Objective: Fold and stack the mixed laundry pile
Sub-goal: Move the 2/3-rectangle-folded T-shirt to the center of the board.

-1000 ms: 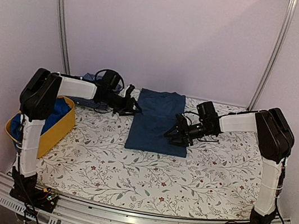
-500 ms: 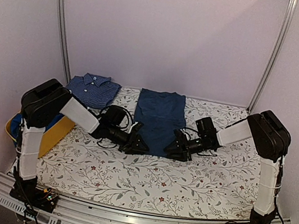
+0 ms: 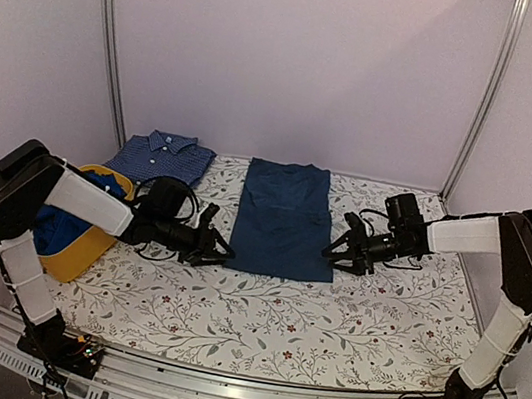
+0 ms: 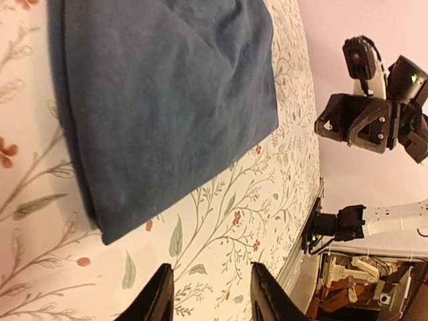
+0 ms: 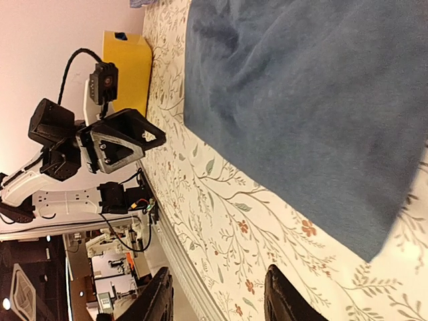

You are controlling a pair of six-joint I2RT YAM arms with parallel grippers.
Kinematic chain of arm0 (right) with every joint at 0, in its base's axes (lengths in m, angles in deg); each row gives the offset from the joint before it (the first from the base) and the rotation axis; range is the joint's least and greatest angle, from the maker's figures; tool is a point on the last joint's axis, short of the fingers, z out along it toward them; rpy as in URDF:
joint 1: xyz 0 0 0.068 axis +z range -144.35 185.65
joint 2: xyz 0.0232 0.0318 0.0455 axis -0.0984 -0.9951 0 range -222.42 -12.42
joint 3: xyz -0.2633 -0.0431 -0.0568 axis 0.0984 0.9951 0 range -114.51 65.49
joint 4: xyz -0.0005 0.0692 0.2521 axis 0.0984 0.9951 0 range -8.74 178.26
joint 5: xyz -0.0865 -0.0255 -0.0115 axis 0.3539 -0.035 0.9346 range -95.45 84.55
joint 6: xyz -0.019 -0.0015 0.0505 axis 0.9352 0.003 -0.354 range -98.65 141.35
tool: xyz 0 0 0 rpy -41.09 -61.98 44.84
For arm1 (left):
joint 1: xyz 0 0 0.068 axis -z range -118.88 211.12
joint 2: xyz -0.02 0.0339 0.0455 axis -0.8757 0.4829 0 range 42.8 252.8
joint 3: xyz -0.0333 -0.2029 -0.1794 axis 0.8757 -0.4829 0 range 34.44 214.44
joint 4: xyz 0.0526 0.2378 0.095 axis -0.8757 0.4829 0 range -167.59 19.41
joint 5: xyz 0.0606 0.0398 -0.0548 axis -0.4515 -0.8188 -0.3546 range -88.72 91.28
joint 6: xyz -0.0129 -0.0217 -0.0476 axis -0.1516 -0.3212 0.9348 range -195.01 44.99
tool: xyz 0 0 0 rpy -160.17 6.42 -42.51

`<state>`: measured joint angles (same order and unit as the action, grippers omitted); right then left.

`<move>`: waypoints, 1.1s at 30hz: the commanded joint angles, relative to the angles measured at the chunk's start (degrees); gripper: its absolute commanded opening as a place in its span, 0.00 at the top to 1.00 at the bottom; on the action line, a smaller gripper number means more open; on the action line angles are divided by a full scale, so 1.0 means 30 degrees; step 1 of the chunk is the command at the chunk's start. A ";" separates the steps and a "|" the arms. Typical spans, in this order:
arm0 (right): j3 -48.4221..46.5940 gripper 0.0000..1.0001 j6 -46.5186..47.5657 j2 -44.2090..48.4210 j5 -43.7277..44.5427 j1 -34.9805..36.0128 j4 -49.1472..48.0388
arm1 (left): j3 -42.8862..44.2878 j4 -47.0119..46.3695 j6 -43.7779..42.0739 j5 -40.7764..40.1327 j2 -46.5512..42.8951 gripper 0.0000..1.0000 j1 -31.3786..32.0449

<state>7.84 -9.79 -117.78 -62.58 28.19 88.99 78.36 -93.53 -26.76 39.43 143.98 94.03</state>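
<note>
A large dark navy-teal piece lies folded flat as a long rectangle in the middle of the table. The fine-checked blue collared shirt lies folded at the back left. A royal-blue piece sits bunched inside the yellow tub. My left gripper is low beside the navy piece's near left corner, open and holding nothing. My right gripper is just off its near right edge, also open and holding nothing. Left fingers and right fingers frame only tablecloth.
The yellow tub stands tilted at the table's left edge, under my left arm. The floral tablecloth covers the table. Metal rails run along the near edge, and upright posts stand at the back corners.
My left arm swung from the back left by the checked shirt to the navy piece's near left corner, uncovering the shirt. My right gripper slid off the navy piece to its right side. Both jaws narrowed slightly.
</note>
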 commanded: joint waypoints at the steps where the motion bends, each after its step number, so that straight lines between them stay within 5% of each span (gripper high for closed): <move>1: 0.0458 0.56 0.1877 0.0243 0.3297 -0.0897 0.3226 | 0.0212 0.2969 -0.0663 -0.2616 -0.0444 0.62 -0.0830; 15: -0.0433 0.66 0.2787 -0.3019 0.4399 -0.0133 0.3713 | 0.1790 0.3975 -0.1319 -0.2776 0.2532 0.69 0.0072; 25: -0.0722 0.99 0.2580 -0.3386 0.4507 -0.0073 0.2966 | 0.2396 0.3645 -0.1674 -0.2828 0.3213 0.95 0.0078; 33: 0.0356 1.00 0.2525 -0.1177 0.4475 0.0578 0.3210 | 0.1311 0.3594 -0.1830 -0.2377 0.1707 1.00 0.0616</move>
<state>6.11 -1.98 -125.78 -51.76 28.19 97.47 84.89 -84.29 -31.24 32.09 152.03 93.96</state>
